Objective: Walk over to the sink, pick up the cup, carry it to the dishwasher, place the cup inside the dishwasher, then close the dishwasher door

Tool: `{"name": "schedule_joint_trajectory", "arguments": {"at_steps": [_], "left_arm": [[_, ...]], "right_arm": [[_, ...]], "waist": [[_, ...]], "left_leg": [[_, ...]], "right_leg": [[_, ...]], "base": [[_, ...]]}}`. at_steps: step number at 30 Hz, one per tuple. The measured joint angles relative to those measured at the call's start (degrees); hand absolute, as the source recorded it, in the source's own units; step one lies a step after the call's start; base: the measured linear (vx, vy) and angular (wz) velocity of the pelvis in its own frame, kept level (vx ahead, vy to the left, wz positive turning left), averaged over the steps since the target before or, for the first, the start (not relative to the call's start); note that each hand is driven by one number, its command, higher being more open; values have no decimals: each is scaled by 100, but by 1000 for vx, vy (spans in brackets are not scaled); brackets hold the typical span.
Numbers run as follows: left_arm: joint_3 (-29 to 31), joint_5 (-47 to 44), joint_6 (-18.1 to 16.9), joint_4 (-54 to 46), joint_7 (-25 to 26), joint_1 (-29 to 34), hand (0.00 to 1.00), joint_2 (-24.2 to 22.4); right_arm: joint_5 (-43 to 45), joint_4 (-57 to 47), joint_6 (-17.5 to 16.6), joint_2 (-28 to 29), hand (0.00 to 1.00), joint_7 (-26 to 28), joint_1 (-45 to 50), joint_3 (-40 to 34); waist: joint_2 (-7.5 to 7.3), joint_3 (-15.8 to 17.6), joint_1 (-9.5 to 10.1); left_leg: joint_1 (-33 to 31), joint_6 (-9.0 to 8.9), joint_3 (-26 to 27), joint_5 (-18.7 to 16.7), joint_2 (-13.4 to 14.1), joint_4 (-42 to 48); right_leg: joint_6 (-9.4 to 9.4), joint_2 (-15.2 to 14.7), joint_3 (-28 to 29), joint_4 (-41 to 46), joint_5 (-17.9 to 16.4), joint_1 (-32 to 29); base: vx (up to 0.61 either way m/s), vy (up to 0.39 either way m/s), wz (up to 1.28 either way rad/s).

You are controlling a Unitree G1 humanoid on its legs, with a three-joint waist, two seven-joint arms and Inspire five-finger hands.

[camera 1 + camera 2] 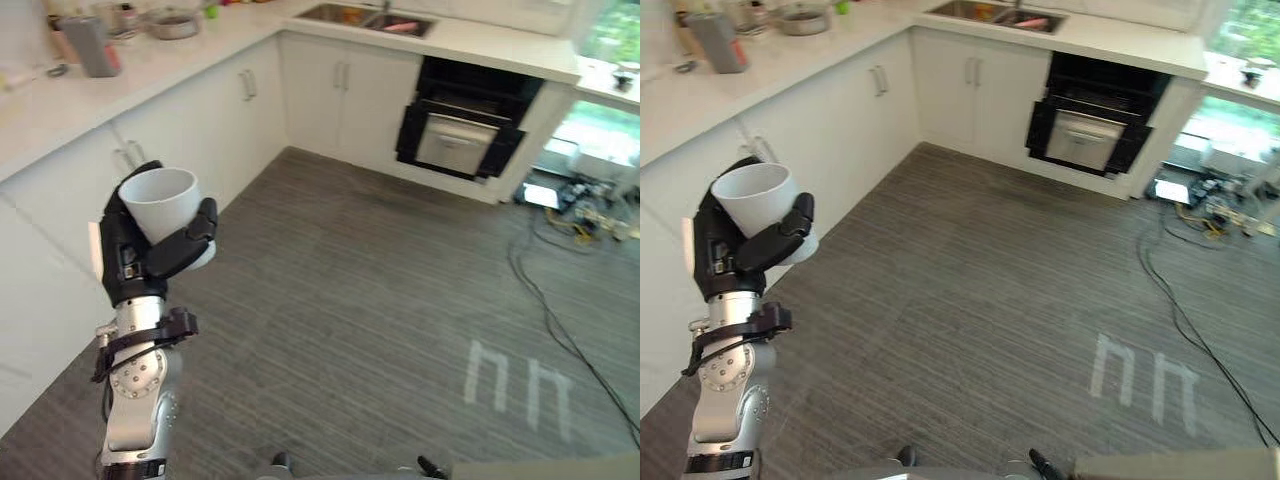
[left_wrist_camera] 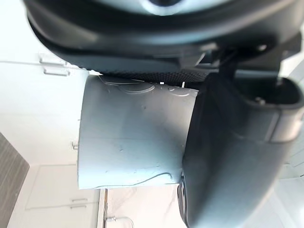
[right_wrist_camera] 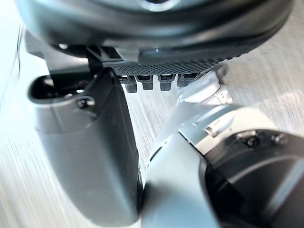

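A white cup [image 1: 160,200] stands upright in my left hand [image 1: 135,265], held at chest height beside the left-hand cabinets. In the left wrist view the cup [image 2: 128,137] lies against the palm, with the thumb [image 2: 228,156] curled across its side. The dishwasher [image 1: 460,130] is across the floor at the far wall, a dark opening with its door [image 1: 455,148] hanging down. The sink [image 1: 365,18] is set in the counter just left of it. My right hand [image 3: 85,142] shows in its wrist view over the floor, fingers relaxed and holding nothing.
White cabinets [image 1: 215,120] and a counter [image 1: 60,100] run along the left, bearing a grey container [image 1: 92,45] and a pot [image 1: 172,22]. Grey striped floor [image 1: 380,280] stretches to the dishwasher. Cables [image 1: 550,300] trail at the right, near white floor marks [image 1: 515,385].
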Motion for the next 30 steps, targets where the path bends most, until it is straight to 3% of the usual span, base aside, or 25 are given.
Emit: {"name": "schedule_joint_trajectory", "arguments": {"at_steps": [2,3,6,9,15,16,17,23,27,29,30], "left_arm": [[-93,1,19,-19,-154,-27,0,-176],[-174,1,28,-28,-225,-50,0,-174],[-610,5,27,-36,-509,-169,0,-186],[-738,4,-18,205,-652,-238,0,-186],[-743,4,-44,926,-741,-448,0,-93],[-742,4,-45,970,-738,-476,0,-74],[-742,-104,-309,1503,-671,-903,0,95],[-741,-116,-310,1575,-689,-896,0,51],[-721,-470,-231,1819,-801,-669,0,-318],[-720,-641,-116,1874,-889,-360,0,-619],[-722,-737,-20,1942,-954,-196,0,-793]], "right_arm": [[11,-9,71,-206,100,11,-193,213],[17,-9,120,-217,100,8,-219,228],[147,-1,335,-222,100,32,-347,492],[275,-19,338,-210,100,109,-514,728],[587,-23,518,-167,100,154,-537,844],[587,-28,518,-165,100,174,-526,844],[686,-254,539,-176,100,234,-77,849],[694,-250,540,-172,100,248,-68,838],[803,-206,584,-198,100,342,-59,658],[839,-112,612,-229,100,412,-70,532],[926,-75,620,-223,100,437,-61,417]], "waist": [[239,-17,-21],[267,-35,-33],[249,-45,-116],[197,-25,-240],[177,-33,-388],[176,-34,-435],[274,-150,-780],[269,-138,-778],[315,59,-738],[406,126,-695],[446,149,-653]], "left_leg": [[-58,-116,136,25,217,-23],[-45,-145,166,44,249,-38],[285,-186,475,49,459,-195],[390,-247,656,42,569,-258],[593,-254,1101,35,564,-256],[610,-255,1103,34,561,-255],[712,-247,1309,288,547,-500],[551,-227,1252,172,562,-217],[416,-179,1237,-223,696,632],[368,-211,1271,-444,837,946],[331,-134,1307,-591,910,1074]], "right_leg": [[-37,234,-106,-398,62,131],[-54,286,-121,-446,72,163],[-151,506,-159,-718,139,489],[-197,610,-31,-912,257,537],[-151,617,269,-1208,574,601],[-151,616,274,-1238,600,629],[-168,701,357,-1603,983,635],[-175,699,325,-1637,1006,663],[-206,743,331,-1703,1021,937],[-289,852,396,-1819,1018,1034],[-317,910,427,-1870,1043,1060]], "base": [[119,-179,9],[102,-128,10],[98,-100,-13],[28,-53,-32],[-40,18,-37],[-54,15,-17],[0,0,0],[-1,0,3],[-38,-4,-4],[-80,-9,-17],[-79,-13,-17]]}}
